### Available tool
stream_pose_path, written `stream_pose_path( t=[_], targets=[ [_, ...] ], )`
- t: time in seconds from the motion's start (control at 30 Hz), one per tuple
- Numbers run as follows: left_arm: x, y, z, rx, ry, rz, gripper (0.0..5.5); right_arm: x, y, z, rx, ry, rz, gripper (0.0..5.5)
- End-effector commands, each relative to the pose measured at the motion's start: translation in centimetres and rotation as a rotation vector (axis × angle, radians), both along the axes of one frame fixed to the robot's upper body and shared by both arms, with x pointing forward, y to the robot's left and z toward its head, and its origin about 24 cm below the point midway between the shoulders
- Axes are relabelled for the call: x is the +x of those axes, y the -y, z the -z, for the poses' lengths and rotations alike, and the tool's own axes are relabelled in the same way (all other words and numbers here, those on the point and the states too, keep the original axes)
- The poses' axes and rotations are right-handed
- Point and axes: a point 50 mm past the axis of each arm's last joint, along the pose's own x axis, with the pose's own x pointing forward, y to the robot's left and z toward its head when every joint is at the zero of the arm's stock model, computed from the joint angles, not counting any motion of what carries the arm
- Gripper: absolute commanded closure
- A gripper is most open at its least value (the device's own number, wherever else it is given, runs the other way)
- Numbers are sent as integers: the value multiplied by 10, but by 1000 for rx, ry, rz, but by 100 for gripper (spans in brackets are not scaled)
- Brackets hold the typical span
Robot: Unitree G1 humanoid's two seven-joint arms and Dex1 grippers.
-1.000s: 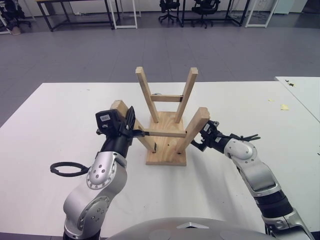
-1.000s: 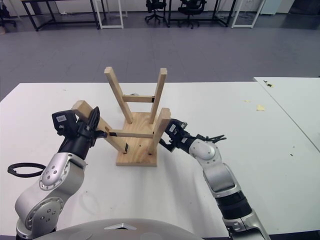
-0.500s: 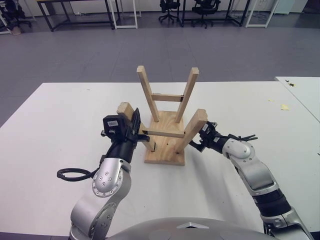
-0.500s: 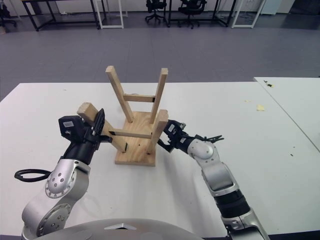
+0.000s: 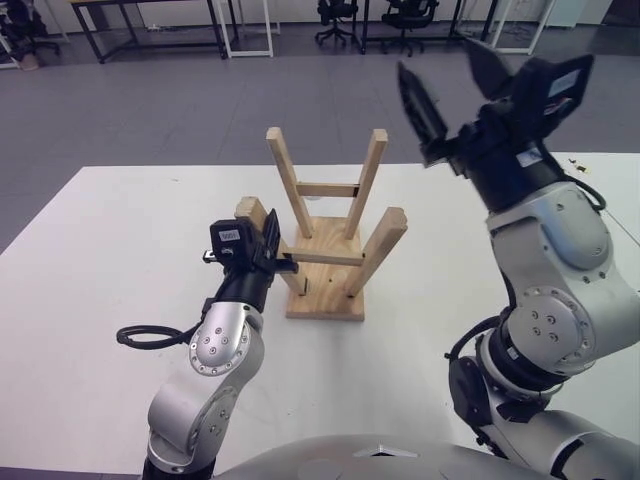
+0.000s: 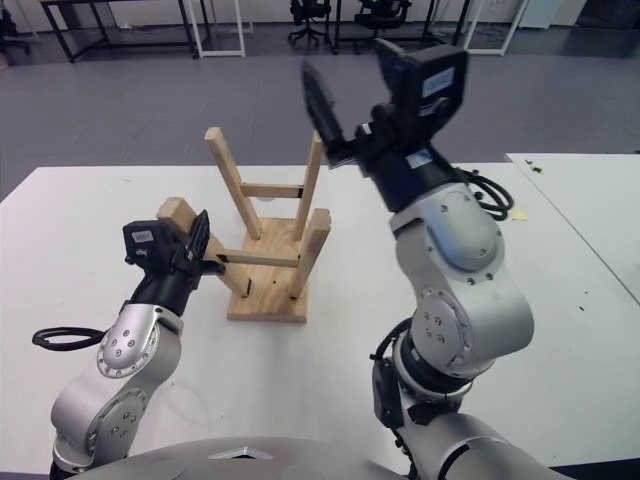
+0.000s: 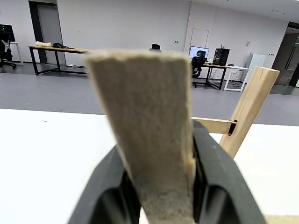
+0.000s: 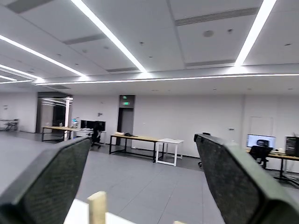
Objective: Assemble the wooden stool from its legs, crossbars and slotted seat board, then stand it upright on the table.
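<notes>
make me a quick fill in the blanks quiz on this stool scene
1. The stool rests ____ on the table, with its seat flat on the surface.
2. The left hand is shut on one ____ of the stool.
3. The right hand hangs high above the table with its fingers ____ and nothing between them.

Missing words: upside down; leg; open

Pale tan wooden stool (image 5: 330, 300) is showing plain grain; white counter (image 5: 100, 230) is looking uniform; black fingers (image 8: 46, 186) are showing speckle.
</notes>
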Motion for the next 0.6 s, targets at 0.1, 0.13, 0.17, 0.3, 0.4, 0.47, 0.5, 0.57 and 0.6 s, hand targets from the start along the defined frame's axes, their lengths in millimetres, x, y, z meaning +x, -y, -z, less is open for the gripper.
stream_pose_path(
  t=[0.1, 0.13, 0.17, 0.3, 0.4, 0.47, 0.5, 0.57, 0.6],
  targets=[
    [12, 6, 15, 78, -153, 34, 341, -6, -22, 29, -309, -66, 2, 139],
    [11, 5, 7, 53, -124, 42, 323, -6, -23, 33, -331, -71, 12, 139],
    [11, 5, -1, 39, -98, 56, 306, -6, -24, 35, -343, -78, 28, 139],
    [10, -1, -31, -7, 29, 87, 242, 1, -26, 46, -427, -101, 96, 139],
    [9, -18, -61, -3, 223, 26, 201, 6, -27, 56, -566, -80, 134, 139],
    [5, -26, -89, 98, 417, -3, 167, 16, -17, 68, -736, -49, 214, 139],
    [4, -27, -97, 121, 476, -8, 148, 21, -9, 73, -813, -30, 255, 139],
    [7, -32, -104, 115, 521, -32, 116, 30, -2, 73, -905, 30, 301, 139],
    [10, -35, -105, 107, 518, -43, 95, 32, -8, 66, -891, 69, 294, 139]
  ],
)
